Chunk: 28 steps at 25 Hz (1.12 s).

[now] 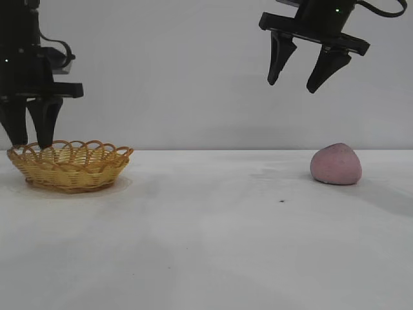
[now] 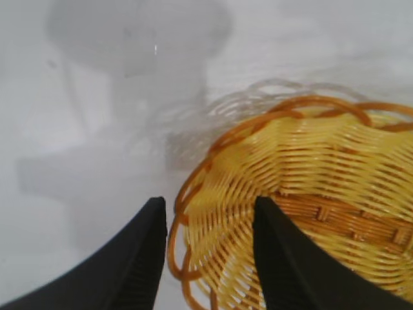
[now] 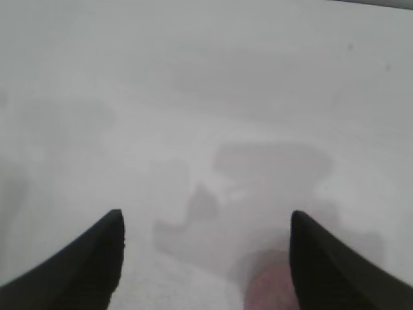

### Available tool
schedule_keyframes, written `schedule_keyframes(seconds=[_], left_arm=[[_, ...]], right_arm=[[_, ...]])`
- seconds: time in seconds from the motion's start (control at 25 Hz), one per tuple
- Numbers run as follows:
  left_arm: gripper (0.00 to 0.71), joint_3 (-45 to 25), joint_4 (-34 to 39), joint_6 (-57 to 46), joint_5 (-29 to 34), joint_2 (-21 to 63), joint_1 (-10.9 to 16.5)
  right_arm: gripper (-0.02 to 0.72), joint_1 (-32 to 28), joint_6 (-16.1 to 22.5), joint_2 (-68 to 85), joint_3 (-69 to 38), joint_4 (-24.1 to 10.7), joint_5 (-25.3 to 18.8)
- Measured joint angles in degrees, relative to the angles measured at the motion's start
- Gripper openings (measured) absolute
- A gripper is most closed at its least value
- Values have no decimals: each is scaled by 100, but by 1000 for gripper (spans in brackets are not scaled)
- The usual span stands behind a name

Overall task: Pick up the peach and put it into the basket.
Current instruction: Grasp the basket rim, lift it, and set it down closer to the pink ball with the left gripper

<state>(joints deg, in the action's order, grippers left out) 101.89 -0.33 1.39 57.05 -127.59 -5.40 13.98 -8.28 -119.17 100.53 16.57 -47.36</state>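
peach (image 1: 335,165): on table (image 1: 213,245), well apart from basket (image 1: 70,166) | left gripper (image 1: 29,139): fingers parted, straddling basket rim, holding nothing | right gripper (image 1: 293,84): wide open, empty, above peach

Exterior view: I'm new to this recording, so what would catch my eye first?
The yellow wicker basket at the table's left edge, with the left gripper straddling its rim, empty. Then the pink peach alone on the white table at right, with the right gripper open high above it.
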Motion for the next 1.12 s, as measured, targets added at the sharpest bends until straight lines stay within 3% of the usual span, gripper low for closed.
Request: schedule_keyframes(seconds=[0.2, 0.28, 0.36, 0.48, 0.52, 0.64, 0.72, 0.84, 1.0, 1.12], left_arm=[[253, 0, -21, 10, -40, -175, 8], [97, 0, -65, 53, -40, -203, 8], [69, 0, -333, 173, -62, -203, 8], [69, 0, -1105, 329, -62, -178, 23], [0, -59, -1519, 366, -108, -142, 23], [0, -648, -3001, 712, -682, 177, 10], [0, -1322, -3775, 984, -1266, 506, -144], [0, -2397, -4505, 1385, -2138, 1010, -598], [0, -3187, -4907, 1552, -2781, 1232, -1258], [0, -3489, -4957, 1565, -2970, 1232, -1485]], right_arm=[[463, 0, -4, 0, 0, 0, 0], [463, 0, -18, 0, 0, 9, 0], [463, 0, -28, 0, 0, 9, 0], [463, 0, -56, 0, 0, 9, 0], [463, 0, -70, 0, 0, 9, 0], [463, 5, -102, 0, 0, 33, -25], [463, 5, -116, 0, 0, 22, -89], [463, 5, -128, 0, 0, 0, -92], [463, 5, -128, 0, 0, 11, -81], [463, 5, -128, 0, 0, 20, -81]])
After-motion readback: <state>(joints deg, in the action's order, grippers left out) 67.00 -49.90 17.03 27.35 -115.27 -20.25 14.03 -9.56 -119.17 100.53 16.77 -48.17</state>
